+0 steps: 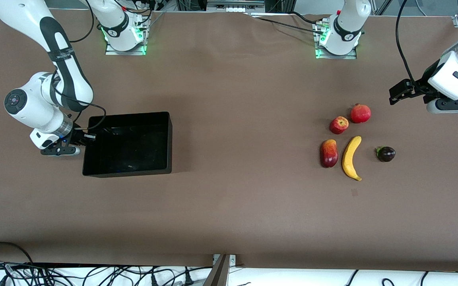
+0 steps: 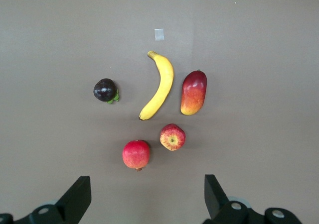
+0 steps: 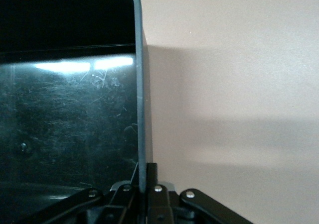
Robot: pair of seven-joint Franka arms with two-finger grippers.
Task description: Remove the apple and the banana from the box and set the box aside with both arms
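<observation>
The black box (image 1: pixel 127 171) sits toward the right arm's end of the table. My right gripper (image 1: pixel 87 137) is shut on the box's end wall, which shows in the right wrist view (image 3: pixel 142 109) pinched between the fingers (image 3: pixel 164 181). The yellow banana (image 1: pixel 351 157) and the small red apple (image 1: pixel 339 124) lie toward the left arm's end. My left gripper (image 1: pixel 396 93) is open and empty in the air, beside the fruit group. Its wrist view shows the banana (image 2: pixel 159 86) and the apple (image 2: pixel 172 137) ahead of the open gripper (image 2: pixel 145 199).
Beside the task fruits lie a round red fruit (image 1: pixel 360 113), a red-yellow mango (image 1: pixel 329 153) and a dark purple fruit (image 1: pixel 386 153). A small grey mark (image 1: pixel 354 192) is on the brown table nearer the camera. Cables hang along the front edge.
</observation>
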